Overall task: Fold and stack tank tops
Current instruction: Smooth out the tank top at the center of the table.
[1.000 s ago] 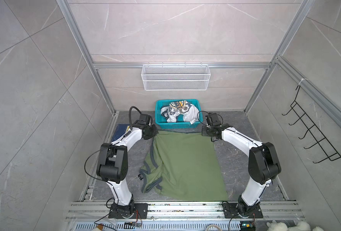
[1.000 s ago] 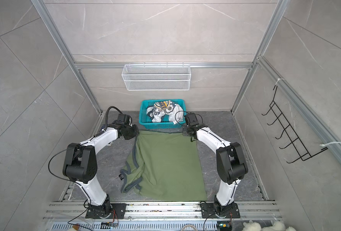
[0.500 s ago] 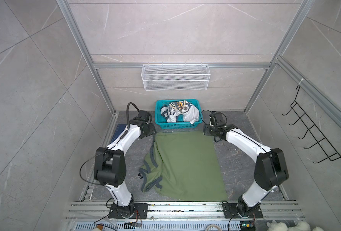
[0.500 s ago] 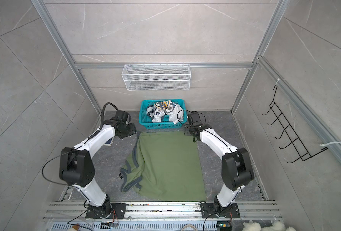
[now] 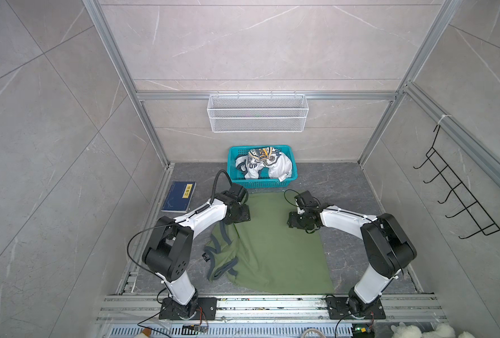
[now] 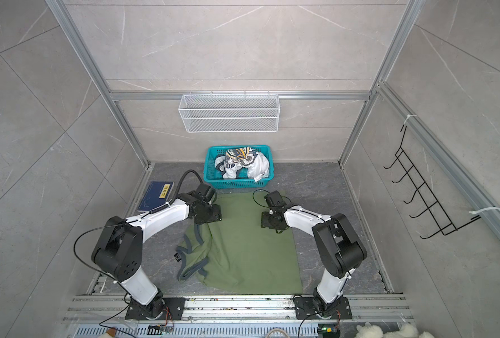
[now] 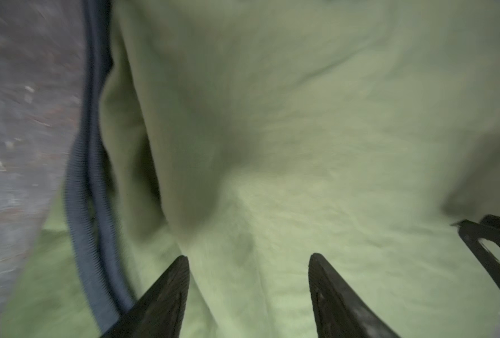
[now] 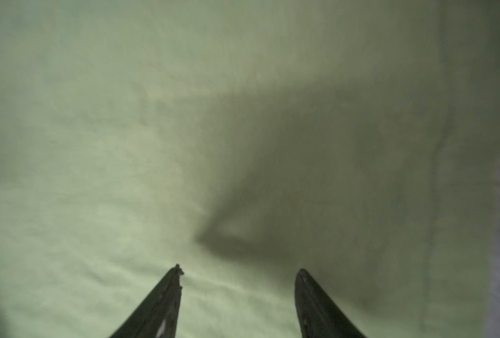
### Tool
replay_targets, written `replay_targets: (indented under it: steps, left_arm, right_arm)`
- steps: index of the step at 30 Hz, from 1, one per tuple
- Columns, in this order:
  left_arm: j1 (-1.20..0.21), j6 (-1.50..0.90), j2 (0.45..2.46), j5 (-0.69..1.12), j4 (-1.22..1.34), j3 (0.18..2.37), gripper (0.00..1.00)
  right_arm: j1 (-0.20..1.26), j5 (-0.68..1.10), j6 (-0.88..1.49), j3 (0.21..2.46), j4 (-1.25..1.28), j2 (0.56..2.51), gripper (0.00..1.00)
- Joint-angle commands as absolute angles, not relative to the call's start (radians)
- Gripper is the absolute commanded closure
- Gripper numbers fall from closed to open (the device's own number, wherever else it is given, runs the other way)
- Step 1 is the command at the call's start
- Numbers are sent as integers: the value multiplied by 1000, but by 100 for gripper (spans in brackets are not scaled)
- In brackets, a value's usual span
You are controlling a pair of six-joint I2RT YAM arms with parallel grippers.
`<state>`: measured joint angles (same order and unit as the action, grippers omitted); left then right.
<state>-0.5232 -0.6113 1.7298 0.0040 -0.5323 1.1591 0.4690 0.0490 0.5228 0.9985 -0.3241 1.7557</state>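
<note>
Now rate folding as barely begun: locate olive green sleeveless cloth tank top (image 5: pixel 275 248) spread on grey tabletop (image 5: pixel 345 190) under left gripper (image 7: pixel 248 257) and right gripper (image 8: pixel 238 267), both parted and empty, with white cloth tank top (image 5: pixel 281 169) crumpled in teal plastic basket (image 5: pixel 231 164), unstacked.

Olive green tank top (image 5: pixel 275 248) flat; white tank top (image 5: pixel 278 168) crumpled in basket (image 5: pixel 260 183).
</note>
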Motion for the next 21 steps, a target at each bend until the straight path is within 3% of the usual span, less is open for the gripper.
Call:
replay_targets:
  steps: [1,5,10,18,21]
  left_arm:
    - [-534,-641,1766,35,-477,1163,33]
    - [-578,-656,1817,36,-481,1178,34]
    - [-654,-708,1868,43,-459,1207,34]
    - [-783,-785,1918,17,-437,1292,34]
    - [-832,-809,1939,18,-413,1323,34]
  right_arm:
    - [454,33,564,992,-310,1792,37]
    - [371,6,568,968,-348,1802,37]
    - [307,101,589,978,-347,1814,42]
    - [201,-1,571,960,-427,1697,34]
    - [99,88,548,956,-420,1712,36]
